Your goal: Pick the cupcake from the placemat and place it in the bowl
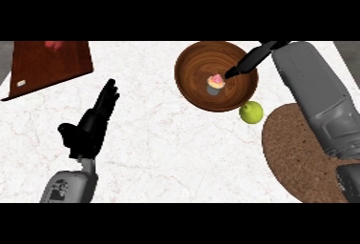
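Noting pink-frosted cupcake [216, 83] sitting inside round brown wooden bowl [193, 62]; placement looks done. My right hand [243, 66] hovers alongside, fingers straight, holding nothing. Left hand [90, 125] open, resting.

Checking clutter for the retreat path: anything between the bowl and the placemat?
In the head view, a small green fruit lies between the bowl and the placemat, close by the bowl's rim; nothing else there.

counter [175, 143] | bowl [193, 71] | placemat [295, 143] | green fruit [251, 112] | wooden board [49, 66]
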{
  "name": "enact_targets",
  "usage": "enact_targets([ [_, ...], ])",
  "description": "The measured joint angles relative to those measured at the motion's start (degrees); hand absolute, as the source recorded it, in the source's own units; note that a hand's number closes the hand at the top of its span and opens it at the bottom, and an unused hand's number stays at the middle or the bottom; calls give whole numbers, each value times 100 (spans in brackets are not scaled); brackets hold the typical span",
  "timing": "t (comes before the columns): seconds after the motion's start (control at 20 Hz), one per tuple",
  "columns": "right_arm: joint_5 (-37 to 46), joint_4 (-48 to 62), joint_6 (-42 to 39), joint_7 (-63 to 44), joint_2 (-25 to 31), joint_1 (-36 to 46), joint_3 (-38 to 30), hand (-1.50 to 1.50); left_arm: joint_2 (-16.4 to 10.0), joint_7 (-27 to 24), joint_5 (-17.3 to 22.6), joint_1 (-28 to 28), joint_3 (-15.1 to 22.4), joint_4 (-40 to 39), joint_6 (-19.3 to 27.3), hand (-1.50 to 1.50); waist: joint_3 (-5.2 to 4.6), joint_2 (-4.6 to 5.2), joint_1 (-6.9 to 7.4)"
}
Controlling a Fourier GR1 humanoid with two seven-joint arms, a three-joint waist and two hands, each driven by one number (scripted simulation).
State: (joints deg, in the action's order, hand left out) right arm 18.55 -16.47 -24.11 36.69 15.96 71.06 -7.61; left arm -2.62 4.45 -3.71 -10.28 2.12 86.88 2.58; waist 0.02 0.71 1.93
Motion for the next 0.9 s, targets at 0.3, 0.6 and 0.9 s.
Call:
enact_targets([
  [0.3,-334,364,-704,-307,577,64,-348,-150,-16,47,40,-16,0,85,-58,0,2,17,24],
  [0.6,-460,421,-1117,-444,917,-80,-415,-150,55,70,-14,-85,53,35,-10,0,7,50,73],
  [0.9,-449,217,-1282,-340,1110,-447,-292,-150,51,1,-26,93,105,156,-42,0,12,50,104],
])
